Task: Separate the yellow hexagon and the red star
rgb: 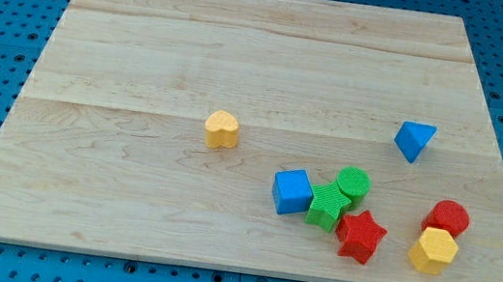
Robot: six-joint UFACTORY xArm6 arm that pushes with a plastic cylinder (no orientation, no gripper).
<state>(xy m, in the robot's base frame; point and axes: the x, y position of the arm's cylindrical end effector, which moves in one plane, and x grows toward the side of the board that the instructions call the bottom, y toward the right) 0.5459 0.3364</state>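
Observation:
The yellow hexagon (433, 250) lies near the view's bottom right of the wooden board (147, 49). It touches a red cylinder (447, 217) just above it. The red star (360, 235) lies to the hexagon's left, with a gap between them. The star touches a green star-shaped block (328, 208). My tip does not show in the view.
A blue cube (293, 191) and a green cylinder (353, 184) crowd the green block. A blue triangular block (414, 140) lies at the right. A yellow heart-shaped block (222, 129) lies near the middle. The board's bottom edge is just below the hexagon.

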